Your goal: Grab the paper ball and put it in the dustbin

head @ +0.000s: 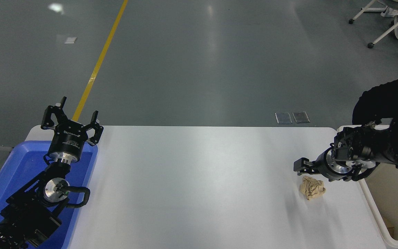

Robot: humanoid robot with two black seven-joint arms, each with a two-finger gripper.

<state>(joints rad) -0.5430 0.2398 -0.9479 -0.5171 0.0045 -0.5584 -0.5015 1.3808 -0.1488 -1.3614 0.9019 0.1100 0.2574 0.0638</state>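
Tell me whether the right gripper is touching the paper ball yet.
Cannot tell. In the head view the right gripper sits just above the paper ball, its body overlapping the ball's top edge, so no clear gap or contact shows.

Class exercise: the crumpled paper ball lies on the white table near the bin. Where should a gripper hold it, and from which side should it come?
Grip the paper ball across its lumpy middle, coming down from above. It lies loose on the table with free space around it, and its wrinkly folds should compress between the fingers. The right gripper hangs just beyond it, probably suited to this.
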